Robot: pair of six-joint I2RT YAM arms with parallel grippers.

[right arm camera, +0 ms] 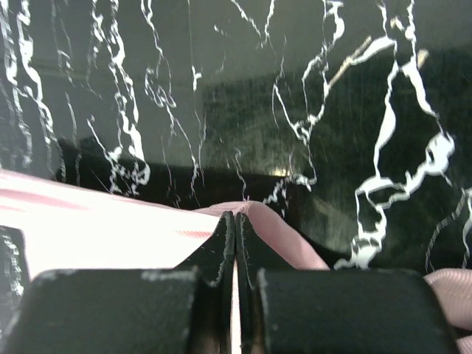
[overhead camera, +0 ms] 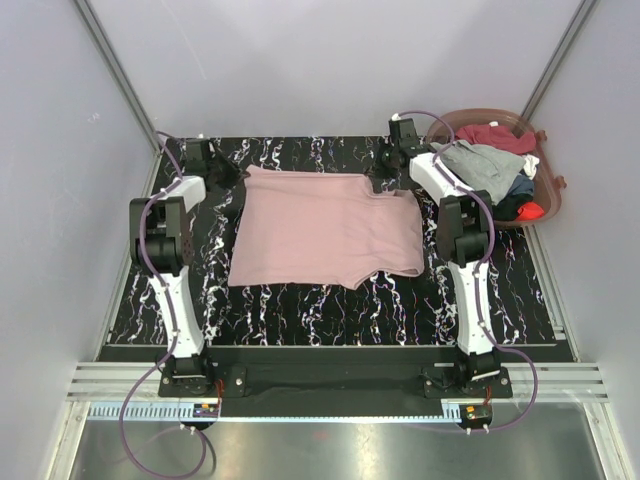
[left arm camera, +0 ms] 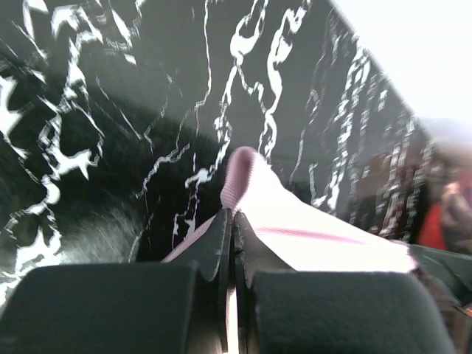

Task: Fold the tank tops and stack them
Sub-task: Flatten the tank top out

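Crosswise lies pink tank top (overhead camera: 320,230), hem leftward; left end effector (left arm camera: 233,221), right end effector (right arm camera: 234,223) pinching it.

Bench (overhead camera: 330,305): hard black top with white marble-like veining, smooth and glossy, carrying soft reflections in the wrist views.
Pink tank top (overhead camera: 325,228): thin, soft, matt cloth. Fine ribbing shows at its folded edge.
Left hand (left arm camera: 233,215) and right hand (right arm camera: 234,219): matt black, plastic-like fingers (right arm camera: 214,254), with pale scuffing along the upper edges on the right.
Basket (overhead camera: 553,195): brownish translucent plastic, smooth, with a slight sheen.
Grey top (overhead camera: 485,165) inside it: matt cloth.
Rail (overhead camera: 110,382) at the near edge: bare ribbed metal.
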